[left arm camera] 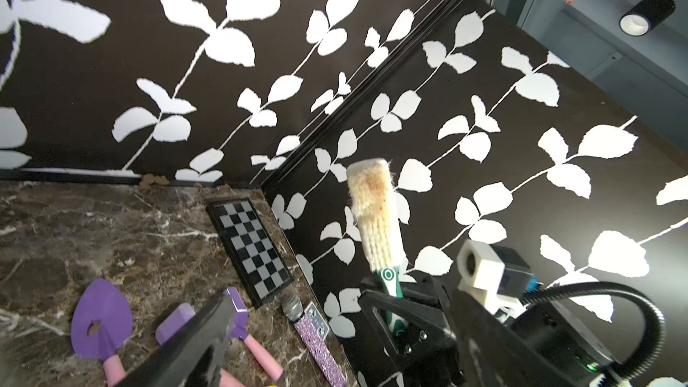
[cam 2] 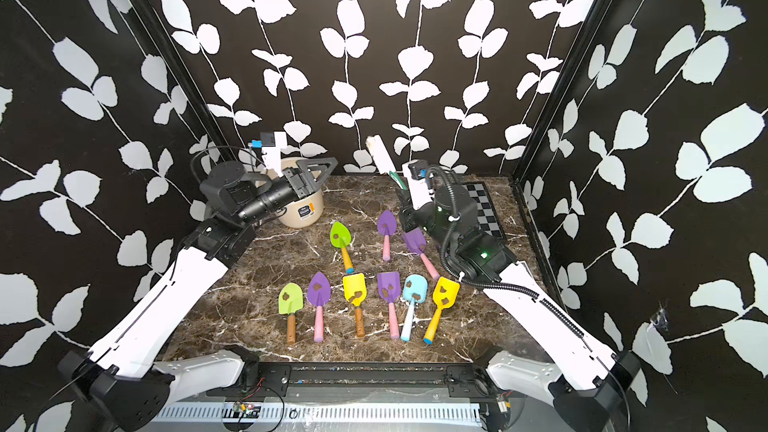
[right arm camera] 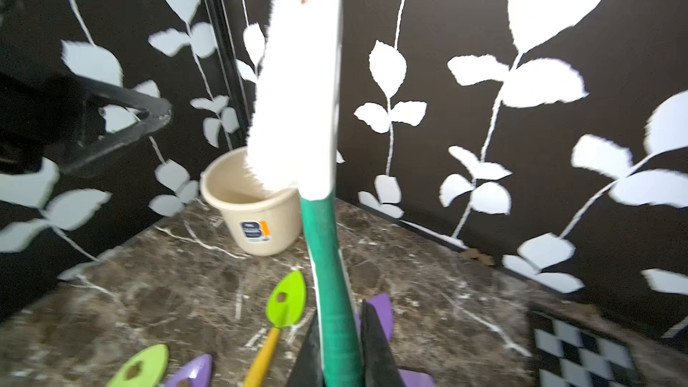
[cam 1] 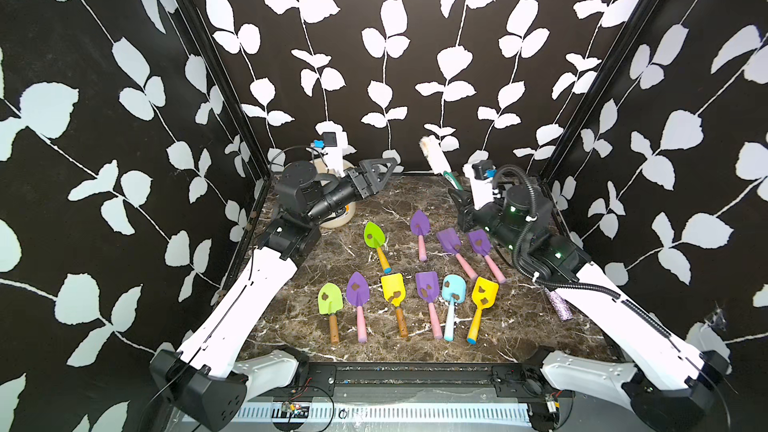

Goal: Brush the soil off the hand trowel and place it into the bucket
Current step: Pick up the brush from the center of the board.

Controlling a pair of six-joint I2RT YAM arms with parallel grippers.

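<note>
Ten small plastic hand trowels in green, purple, yellow and pale blue lie flat in two rows on the brown marble tabletop. Most carry dark-brown clumps of soil on their blades. The round cream plastic bucket stands upright in the far left corner of the table, well apart from the front row. The left gripper hangs in the air well above the level of the bucket's rim. Its jaws seem spread wide with nothing between them, though its wrist view shows only one finger clearly. The right gripper is clamped on the green handle of a white-bristled brush, which stands tilted towards the back wall. A black-and-white checkerboard and a glittery purple microphone lie by the right wall.
</note>
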